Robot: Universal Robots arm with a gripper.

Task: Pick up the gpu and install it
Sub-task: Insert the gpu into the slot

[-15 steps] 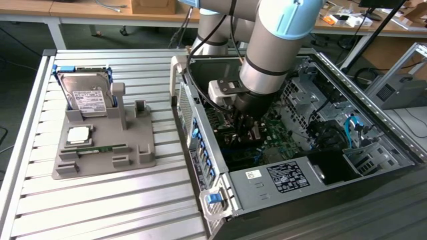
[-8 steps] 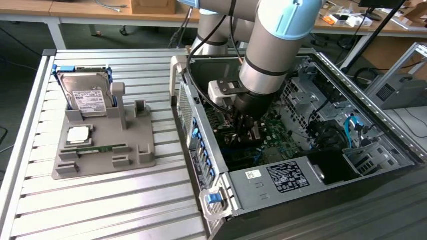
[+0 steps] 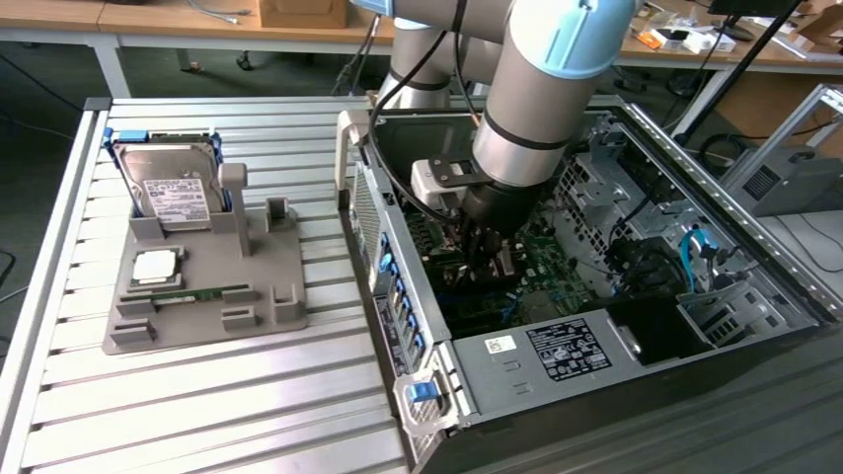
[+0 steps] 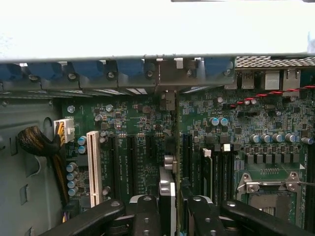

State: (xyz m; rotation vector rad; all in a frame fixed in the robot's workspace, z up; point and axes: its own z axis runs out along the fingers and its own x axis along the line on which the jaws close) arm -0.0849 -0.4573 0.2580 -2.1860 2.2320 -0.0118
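Seen from the wrist, one black two-fingered gripper [image 4: 168,209] is clamped on one thin dark expansion card with a silver metal bracket, the gpu [image 4: 167,196], held edge-on between the fingers [image 4: 145,214]. The card stands upright over the green motherboard [image 4: 147,132], its bracket end reaching toward the row of blue slot clips [image 4: 93,69] on the case wall. One white slot [image 4: 93,167] and several black slots run parallel beside it. One bundle of dark cables [image 4: 37,142] lies at the board's edge.

In the exterior view, one grey and light-blue robot arm [image 3: 547,89] reaches steeply down into one open black computer case [image 3: 554,355] lying on its side, the gripper [image 3: 481,257] deep inside above the board.

On the exterior view's left, well apart from the case, one grey plastic holder tray [image 3: 270,306] carries one silver hard drive with a white label [image 3: 172,188] standing tilted, one square silver processor [image 3: 156,265] lying flat, and one narrow green memory stick [image 3: 185,294].

Everything rests on a slatted aluminium table [image 3: 197,405]. Behind it stand wooden workbenches [image 3: 172,20] with one cardboard box [image 3: 303,12].
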